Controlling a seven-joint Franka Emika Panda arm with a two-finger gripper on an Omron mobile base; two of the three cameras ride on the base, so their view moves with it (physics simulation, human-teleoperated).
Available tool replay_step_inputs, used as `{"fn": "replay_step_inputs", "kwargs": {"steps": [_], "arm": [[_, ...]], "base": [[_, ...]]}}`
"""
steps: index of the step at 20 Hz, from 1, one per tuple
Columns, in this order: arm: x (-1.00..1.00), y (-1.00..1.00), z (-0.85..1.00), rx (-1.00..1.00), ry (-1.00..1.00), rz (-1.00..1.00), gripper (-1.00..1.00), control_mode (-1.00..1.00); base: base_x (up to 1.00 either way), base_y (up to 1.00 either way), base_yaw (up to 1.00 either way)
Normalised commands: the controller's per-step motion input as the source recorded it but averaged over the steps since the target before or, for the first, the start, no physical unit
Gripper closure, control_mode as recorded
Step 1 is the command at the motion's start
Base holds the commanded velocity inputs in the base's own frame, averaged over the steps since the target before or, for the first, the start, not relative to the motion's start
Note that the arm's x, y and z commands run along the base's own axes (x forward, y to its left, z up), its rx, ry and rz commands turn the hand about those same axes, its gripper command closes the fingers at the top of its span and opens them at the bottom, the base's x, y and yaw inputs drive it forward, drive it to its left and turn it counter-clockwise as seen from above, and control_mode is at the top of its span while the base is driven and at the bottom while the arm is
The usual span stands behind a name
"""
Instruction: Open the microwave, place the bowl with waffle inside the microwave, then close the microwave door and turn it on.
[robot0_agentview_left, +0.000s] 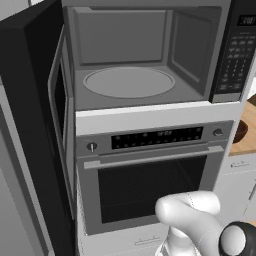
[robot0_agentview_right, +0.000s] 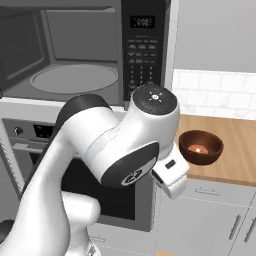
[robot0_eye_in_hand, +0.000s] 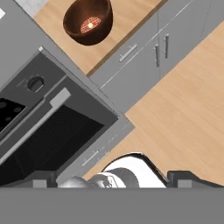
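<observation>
The microwave (robot0_agentview_left: 145, 55) is standing with its cavity exposed, the round turntable (robot0_agentview_left: 128, 82) bare and waiting, because the microwave door (robot0_agentview_left: 47, 100) is swinging wide to the left of the cavity, its black panel turned almost edge-on. So the opening step looks done, and the loading step is the one now in hand.

The bowl (robot0_agentview_right: 200, 147) is sitting on the wooden worktop (robot0_agentview_right: 235, 150), to the right of the microwave and below its keypad panel (robot0_agentview_right: 142, 50), well apart from the cavity. The waffle (robot0_agentview_right: 198, 148) is lying inside the bowl as a small glowing orange piece at the bottom. In the hand view the bowl (robot0_eye_in_hand: 88, 19) is appearing near the upper edge, with the waffle (robot0_eye_in_hand: 89, 24) showing in its hollow.

The claw (robot0_eye_in_hand: 112, 177) is hanging spread wide with nothing between its tips, which are sitting far apart at the bottom of the hand view. It is hovering over the floor in front of the oven (robot0_agentview_left: 150, 170), which is sitting directly under the microwave, and it is well apart from the bowl. That pose suits a reach toward the worktop, since the hand camera is already looking toward the bowl. The next move probably calls for lining one finger over the bowl's rim, as the deep round wall offers little else to pinch.
</observation>
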Motion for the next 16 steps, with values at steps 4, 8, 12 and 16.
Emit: {"fn": "replay_step_inputs", "kwargs": {"steps": [4, 8, 12, 16], "arm": [[0.37, -0.49, -0.24, 0.09, 0.0, 0.05, -1.0, -1.0], [0.18, -0.58, -0.25, 0.12, 0.0, 0.07, -1.0, -1.0], [0.14, -0.61, -0.25, 0.14, 0.0, 0.07, -1.0, -1.0], [0.18, -0.56, -0.12, 0.11, 0.0, 0.08, -1.0, -1.0]], "base": [[0.0, 0.0, 0.0], [0.0, 0.0, 0.0], [0.0, 0.0, 0.0], [0.0, 0.0, 0.0]]}}
